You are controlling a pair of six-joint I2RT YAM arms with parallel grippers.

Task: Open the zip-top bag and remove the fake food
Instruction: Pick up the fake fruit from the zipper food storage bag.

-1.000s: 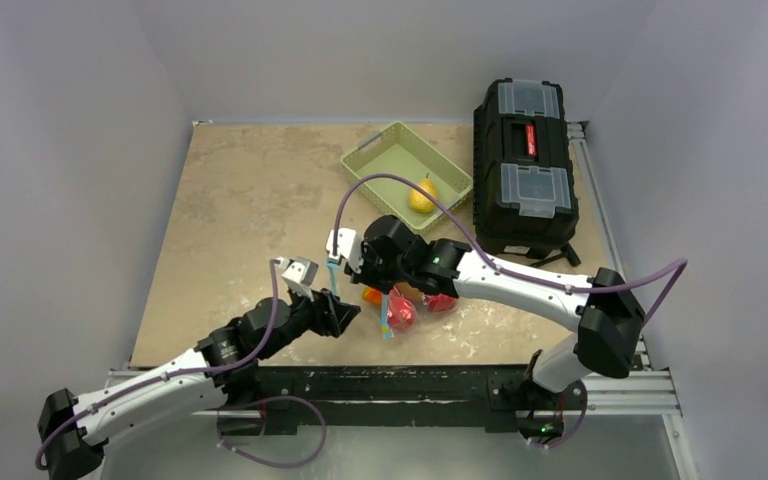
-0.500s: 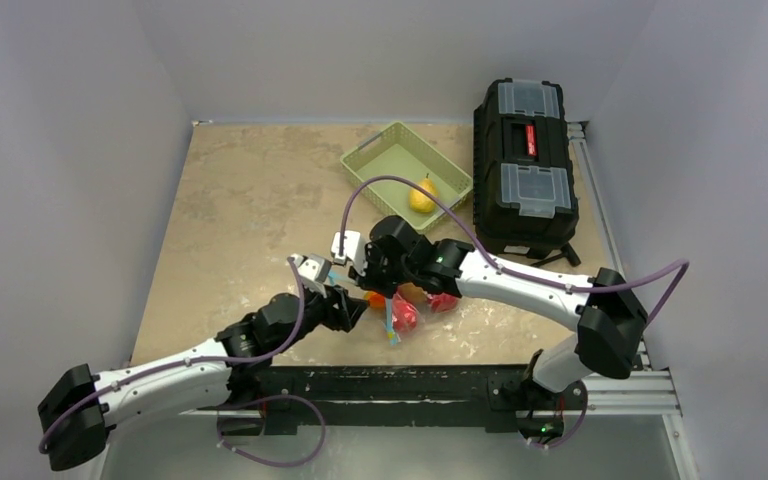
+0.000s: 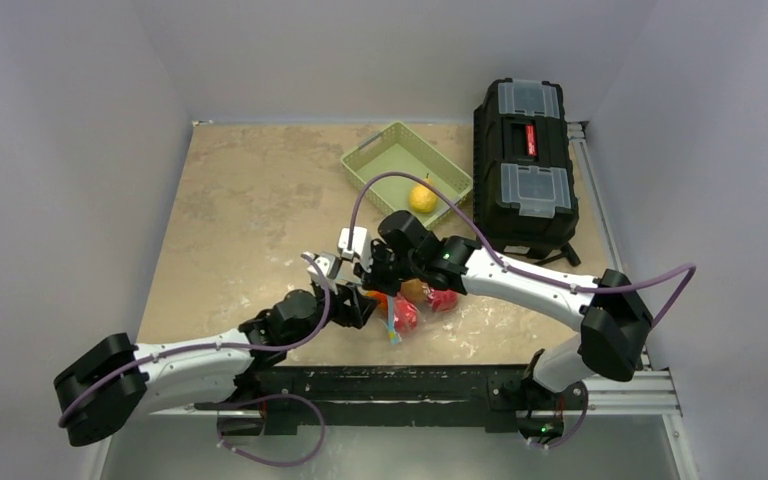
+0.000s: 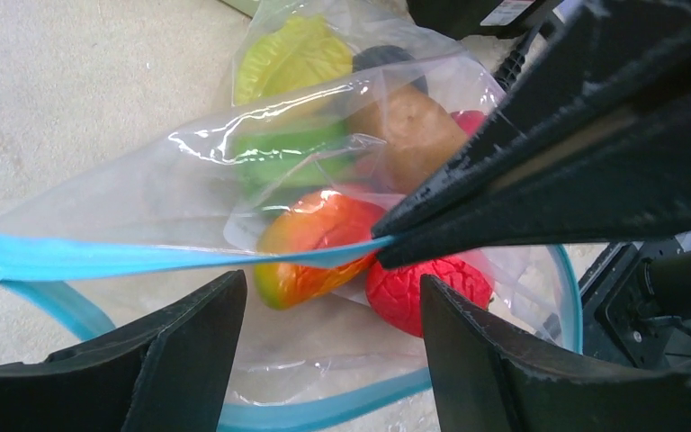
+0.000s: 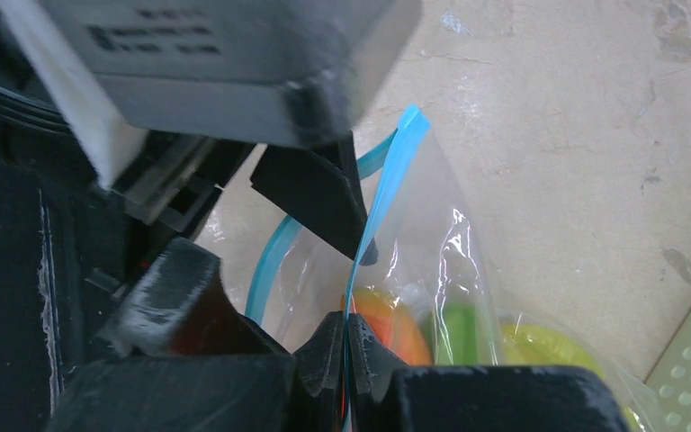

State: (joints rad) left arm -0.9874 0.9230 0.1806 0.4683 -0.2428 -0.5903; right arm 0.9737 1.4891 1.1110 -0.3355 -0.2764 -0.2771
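Zip-top bag (image 4: 234,180) holds fake food (image 4: 319,243); right gripper (image 5: 346,326) pinches its blue zip strip (image 5: 385,189); left gripper (image 4: 331,288) gapes, gripping nothing; basket (image 3: 395,160) at 12 o'clock.

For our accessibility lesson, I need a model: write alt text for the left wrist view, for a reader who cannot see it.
A clear zip-top bag is held open, its upper teal strip pinched in the shut jaws of the right gripper. Inside lies fake food in red, orange, green and brown; the left gripper, jaws apart, faces the bag's mouth.
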